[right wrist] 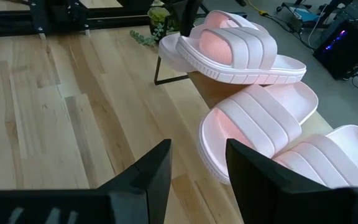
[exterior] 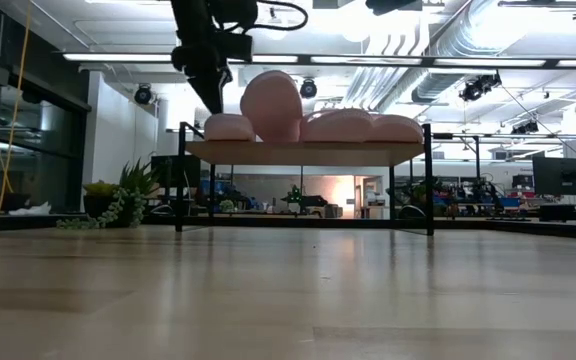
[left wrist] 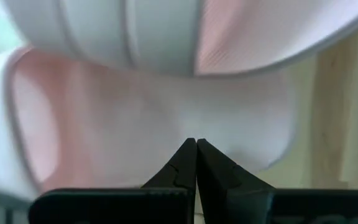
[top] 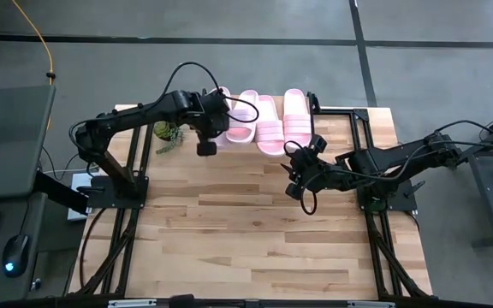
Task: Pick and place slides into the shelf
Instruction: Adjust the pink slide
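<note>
The shelf stands at the table's far edge with pale pink slides on its top board. Two slides lie flat side by side on its right part. A third slide lies tilted, its one side propped on the leftmost slide. My left gripper is shut, points steeply down and stands at the leftmost slide's left side. My right gripper hangs open over the table in front of the shelf, with nothing between its fingers. My left gripper has its shut fingertips right at the leftmost slide's left side, coming from above and slanting toward the far edge. Nothing is between the fingers. Whether the tips touch the slide, I cannot tell.
A small green plant stands left of the shelf, close under my left arm. The wood-plank tabletop stretches from the shelf to the near edge. Black frame rails run along both table sides.
</note>
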